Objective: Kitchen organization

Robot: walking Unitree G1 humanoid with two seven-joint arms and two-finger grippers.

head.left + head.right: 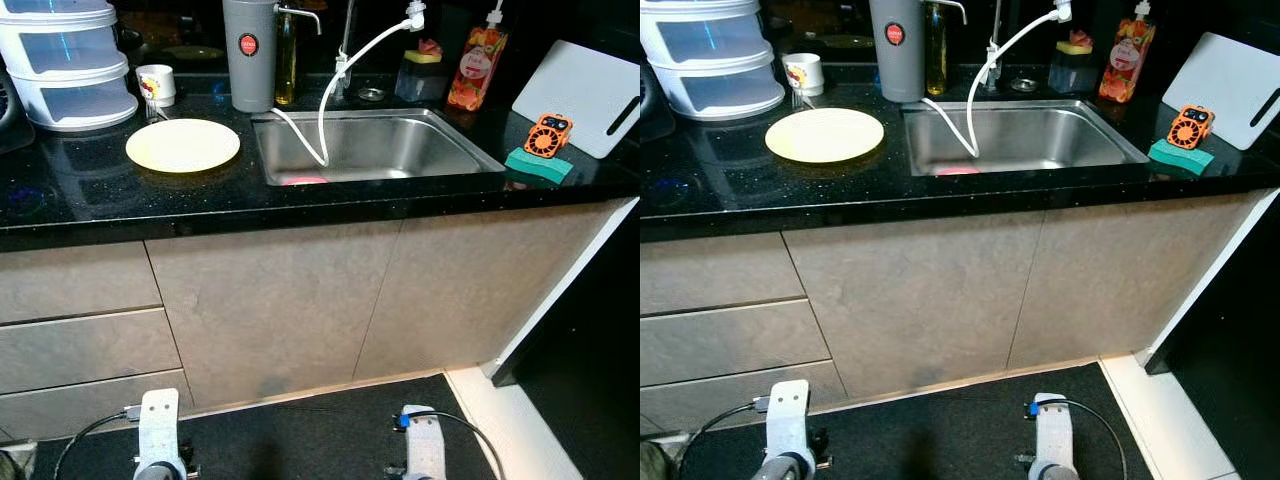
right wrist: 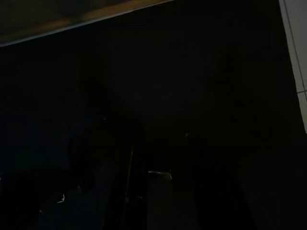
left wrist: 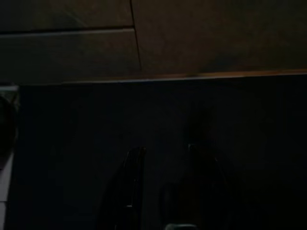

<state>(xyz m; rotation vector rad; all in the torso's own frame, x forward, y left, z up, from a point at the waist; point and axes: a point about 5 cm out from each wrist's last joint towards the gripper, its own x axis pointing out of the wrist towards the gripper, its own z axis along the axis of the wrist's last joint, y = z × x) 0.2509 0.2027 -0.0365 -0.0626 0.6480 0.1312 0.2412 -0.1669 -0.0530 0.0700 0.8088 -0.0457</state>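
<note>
Black counter (image 1: 90, 200) with pale yellow plate (image 1: 183, 145) left of the steel sink (image 1: 375, 147); green sponge (image 1: 539, 164) at right. Both arms hang idle; left gripper (image 3: 160, 191) fingers slightly apart, right gripper's state indiscernible.

a home kitchen is shown. a black speckled bench (image 1: 90, 205) is set over grey-beige cabinet doors (image 1: 270, 310) and drawers (image 1: 80, 350). a stainless steel sink (image 1: 375, 148) is let into the bench, with a tap (image 1: 345, 50) and a white hose (image 1: 350, 70) behind it. a pale round plate (image 1: 183, 145), a small mug (image 1: 155, 84), stacked white plastic containers (image 1: 65, 60), a grey jug (image 1: 249, 55), an oil bottle (image 1: 286, 55), a red-labelled soap bottle (image 1: 477, 65), a green sponge (image 1: 538, 165) and a white cutting board (image 1: 585, 95) are placed on the bench. a dark mat (image 1: 300, 430) is laid on the floor below.
</note>
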